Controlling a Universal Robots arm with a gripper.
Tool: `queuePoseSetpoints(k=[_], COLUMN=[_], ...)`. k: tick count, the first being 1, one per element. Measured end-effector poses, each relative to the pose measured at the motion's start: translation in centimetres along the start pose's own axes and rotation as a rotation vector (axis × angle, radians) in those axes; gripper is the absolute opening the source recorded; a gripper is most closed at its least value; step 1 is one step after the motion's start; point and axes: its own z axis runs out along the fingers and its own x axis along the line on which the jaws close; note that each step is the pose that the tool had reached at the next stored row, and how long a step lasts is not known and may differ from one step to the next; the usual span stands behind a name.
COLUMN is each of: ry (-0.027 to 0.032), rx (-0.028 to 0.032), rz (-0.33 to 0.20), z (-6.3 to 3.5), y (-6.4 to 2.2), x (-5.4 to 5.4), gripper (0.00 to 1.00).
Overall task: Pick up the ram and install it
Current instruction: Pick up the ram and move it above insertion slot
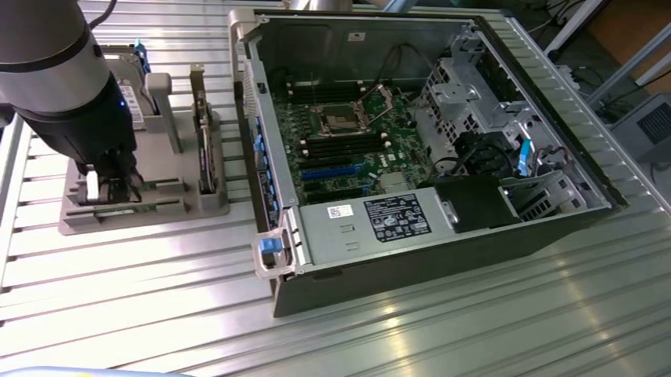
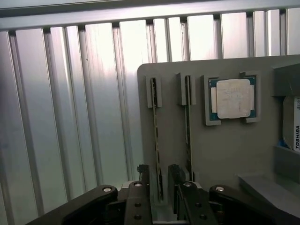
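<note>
— Two sticks stand on edge in the grey holder (image 2: 234, 154). Which one is the ram?
— The ram (image 2: 155, 126) is in the slot nearest the holder's edge. The gripper (image 2: 158, 172) is over one end of it with jaws part open, a finger on each side, gripping nothing.
— Anything crowding it?
— The second stick (image 2: 188, 117) is in the holder's next slot, so one finger sits between the two sticks. Further along the holder lies the square processor chip (image 2: 232, 98), then the hard drive (image 2: 293, 126).
— And beyond the holder?
— To the exterior view's right of the holder stands the open computer case (image 1: 441, 259) on the slatted table (image 1: 472, 338), with the motherboard (image 1: 357, 149) exposed. Its side wall rises just beside the holder.
</note>
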Motion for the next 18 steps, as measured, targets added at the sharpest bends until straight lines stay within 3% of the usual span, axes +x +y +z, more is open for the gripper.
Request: queuePoseSetpoints(k=[18], ry=[0.0058], rx=[0.0005], rz=[0.000], z=[1.57], y=[0.04], x=[0.1], gripper=[0.30])
